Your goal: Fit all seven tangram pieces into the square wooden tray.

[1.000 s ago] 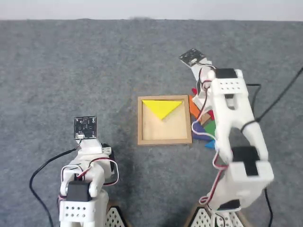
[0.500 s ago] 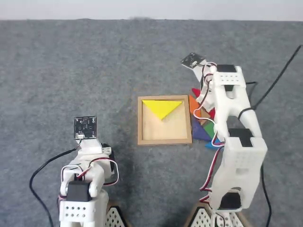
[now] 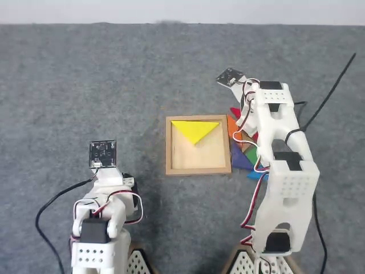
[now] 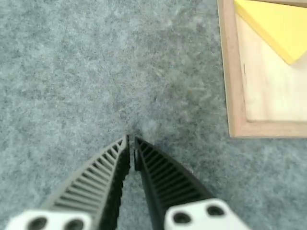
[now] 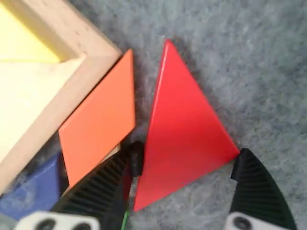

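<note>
Red triangle [image 5: 184, 129] lies flat on carpet just off tray [image 5: 81, 33] corner, w/ orange piece [image 5: 100, 124] between it and tray. Right gripper [image 5: 189, 160] wide open, straddling triangle, nothing held yet. Prob thin wood: light, stiff, slick paint, not fragile. Best pinch low across opposite edges, w/o snagging orange. Left gripper [image 4: 131, 143] closed, empty, over carpet beside tray. Yellow triangle [image 4: 273, 28] in tray.

The desk [image 3: 85, 68] was viewed from above by the high camera. Wrist cameras were aimed close past left hand [image 4: 130, 141] and right hand [image 5: 188, 160]. The tray [image 3: 198, 170] was caught in all three.
</note>
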Motion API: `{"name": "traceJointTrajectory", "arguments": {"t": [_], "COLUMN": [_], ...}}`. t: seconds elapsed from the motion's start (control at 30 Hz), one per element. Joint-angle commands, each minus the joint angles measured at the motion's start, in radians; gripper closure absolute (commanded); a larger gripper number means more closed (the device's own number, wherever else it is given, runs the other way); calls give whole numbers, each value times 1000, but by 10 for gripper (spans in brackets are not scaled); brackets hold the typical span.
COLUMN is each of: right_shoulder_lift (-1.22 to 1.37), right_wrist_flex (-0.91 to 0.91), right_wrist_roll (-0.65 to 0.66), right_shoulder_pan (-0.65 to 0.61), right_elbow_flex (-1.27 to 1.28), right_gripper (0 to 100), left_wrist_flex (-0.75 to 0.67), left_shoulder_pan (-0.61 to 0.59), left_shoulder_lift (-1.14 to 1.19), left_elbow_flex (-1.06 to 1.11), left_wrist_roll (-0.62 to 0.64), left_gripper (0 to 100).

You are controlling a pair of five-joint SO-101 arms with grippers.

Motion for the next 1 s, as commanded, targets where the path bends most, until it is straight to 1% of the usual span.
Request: {"name": "traceJointTrajectory", "arguments": {"t": [0.0,0.27,0.4,0.73,0.8,0.9,0.97], "right_shoulder_lift": [2,4,5,35,56,56,47], "right_wrist_flex": [-18,-113,-107,-105,-105,-94,-79], "right_wrist_roll": [15,20,91,94,94,89,87], "right_shoulder_pan": [5,15,15,15,21,33,38], "right_elbow_flex": [-51,-51,-44,-46,-46,-49,-49], "right_gripper": [696,696,695,701,728,797,809], "left_wrist_flex": [5,5,5,5,5,5,5], "left_shoulder_pan": [-6,-6,-6,-6,-6,-6,-6], "left_shoulder_lift": [-20,-20,-20,-20,-20,-20,-20], "left_elbow_flex": [-13,-13,-13,-13,-13,-13,-13], "left_wrist_roll": [-15,-15,-15,-15,-15,-15,-15], "left_gripper": [986,986,986,986,986,986,986]}}
